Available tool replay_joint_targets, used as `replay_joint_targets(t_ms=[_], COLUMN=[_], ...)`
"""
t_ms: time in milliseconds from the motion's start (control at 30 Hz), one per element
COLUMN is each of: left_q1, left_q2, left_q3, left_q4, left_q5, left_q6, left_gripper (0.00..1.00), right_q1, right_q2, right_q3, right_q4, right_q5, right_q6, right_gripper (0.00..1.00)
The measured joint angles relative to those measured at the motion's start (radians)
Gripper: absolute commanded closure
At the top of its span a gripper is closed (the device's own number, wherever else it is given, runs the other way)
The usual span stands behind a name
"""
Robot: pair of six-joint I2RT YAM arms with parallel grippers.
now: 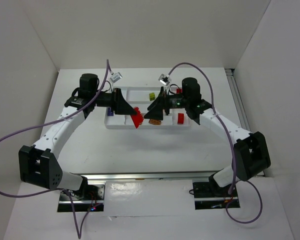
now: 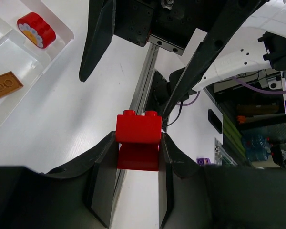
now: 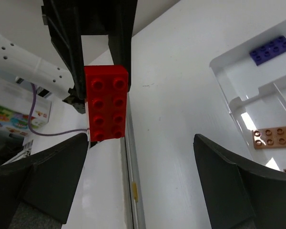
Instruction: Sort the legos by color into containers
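L fingers [image 2: 102, 181] clamping shut on red lego [image 2: 138, 138], holding it in air by near rim of white tray [image 1: 121, 126], R fingers [image 3: 52, 176] standing wide open, gripping nothing, facing that lego close by, lime lego [image 1: 151, 96] lying in far compartment, tray sitting on worktop [image 1: 140, 150]

1 tray [image 1: 132, 94]. 2 arms. 2 grippers: left gripper [image 2: 138, 138], right gripper [image 3: 140, 143]. 7 legos: 3 red (red brick [image 1: 136, 117], red round piece [image 1: 180, 118], red piece [image 1: 179, 91] at tray's 2 o'clock), 1 lime lego [image 1: 151, 96], 1 purple lego [image 1: 110, 112], 2 orange pieces [image 1: 154, 121].
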Motion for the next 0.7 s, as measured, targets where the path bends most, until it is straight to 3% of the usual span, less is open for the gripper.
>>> replay_joint_targets(t_ms=[133, 400, 567, 700], left_q1=[0.002, 0.002, 0.002, 0.002], left_q2=[-0.001, -0.003, -0.003, -0.003], left_q3=[-0.003, -0.006, -0.006, -0.006], left_q4=[0.005, 0.006, 0.006, 0.006], left_q5=[0.004, 0.004, 0.002, 0.002], left_q6=[0.000, 0.000, 0.000, 0.000], left_gripper=[1.00, 1.00, 1.00, 1.00], right_q1=[0.009, 0.059, 0.064, 0.068], right_q2=[0.019, 0.036, 0.047, 0.069], right_q3=[0.013, 0.034, 0.058, 0.074], right_q4=[0.022, 0.028, 0.025, 0.022], right_q5=[-0.044, -0.104, -0.121, -0.127], right_q6=[0.001, 0.004, -0.003, -0.005], right_gripper=[0.08, 0.08, 0.30, 0.31])
